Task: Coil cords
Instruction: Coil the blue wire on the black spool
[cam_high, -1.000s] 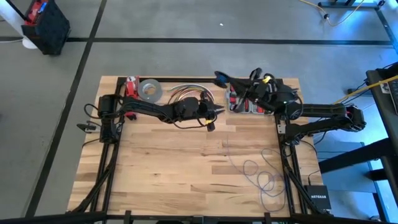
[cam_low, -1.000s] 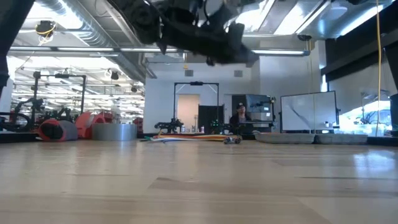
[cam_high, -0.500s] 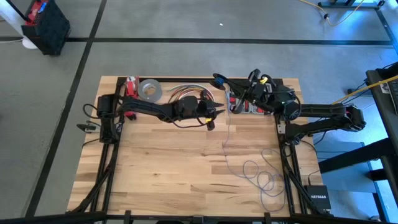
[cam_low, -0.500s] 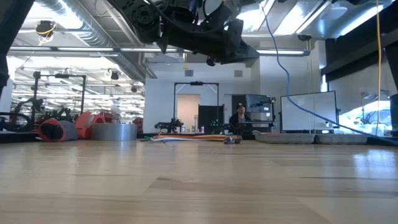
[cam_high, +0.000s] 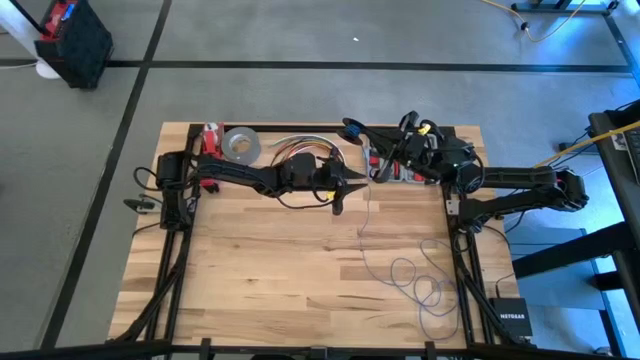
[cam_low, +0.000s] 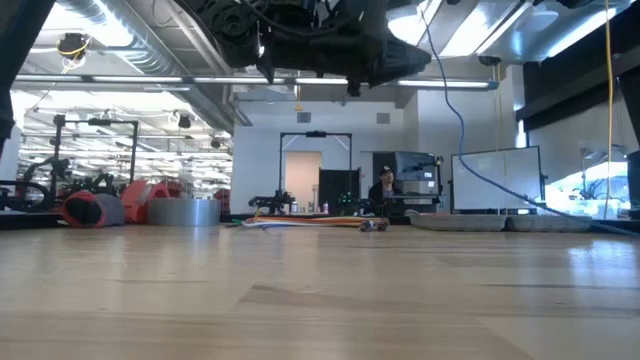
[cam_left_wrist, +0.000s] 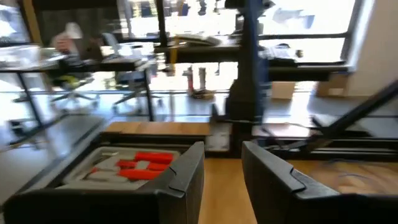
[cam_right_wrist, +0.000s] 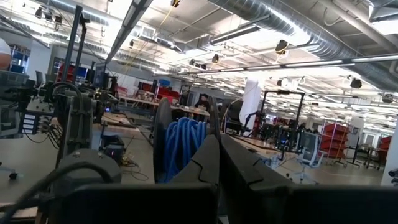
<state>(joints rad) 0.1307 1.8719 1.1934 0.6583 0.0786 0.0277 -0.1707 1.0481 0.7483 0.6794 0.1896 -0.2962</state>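
The cord (cam_high: 368, 215) is hanging from the pinched-shut right gripper (cam_high: 352, 128) raised over the tool case (cam_high: 392, 175), running its length down to loose loops (cam_high: 425, 285) on the table well in front of the case. The left gripper (cam_high: 352, 177), fingers parted and empty, is hovering just beside the hanging strand, on the side away from the case.

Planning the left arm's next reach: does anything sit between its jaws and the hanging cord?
Nothing visible does. The left gripper is open in the air, and the cord hangs just beside it from the shut right gripper, over bare table.

cords (cam_high: 412, 272) left of tool case (cam_high: 392, 166)
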